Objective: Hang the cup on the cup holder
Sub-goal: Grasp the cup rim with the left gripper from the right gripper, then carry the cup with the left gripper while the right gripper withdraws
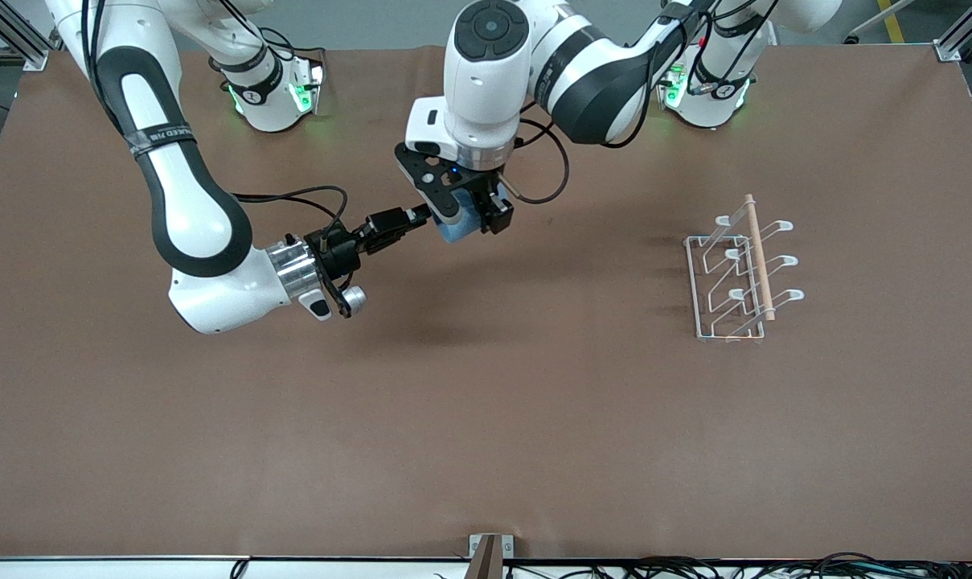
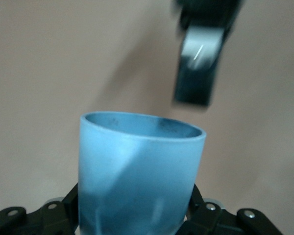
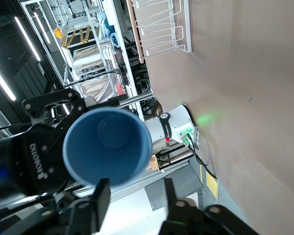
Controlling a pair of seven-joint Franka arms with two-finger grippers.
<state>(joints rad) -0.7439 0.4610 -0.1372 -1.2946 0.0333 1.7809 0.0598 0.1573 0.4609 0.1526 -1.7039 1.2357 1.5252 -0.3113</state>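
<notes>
The light-blue cup (image 1: 456, 229) is up in the air over the middle of the table, held in my left gripper (image 1: 475, 214), which is shut on its lower body. In the left wrist view the cup (image 2: 137, 166) fills the space between the jaws of my left gripper (image 2: 137, 218). My right gripper (image 1: 423, 215) is level and open, its tips just off the cup's rim and holding nothing. In the right wrist view the cup's open mouth (image 3: 108, 147) faces my right gripper (image 3: 134, 196). The white wire cup holder (image 1: 741, 273) stands toward the left arm's end of the table.
One finger of the right gripper (image 2: 198, 73) shows past the cup's rim in the left wrist view. The cup holder also shows in the right wrist view (image 3: 159, 29). The brown table top (image 1: 486, 418) is bare between the arms and the front edge.
</notes>
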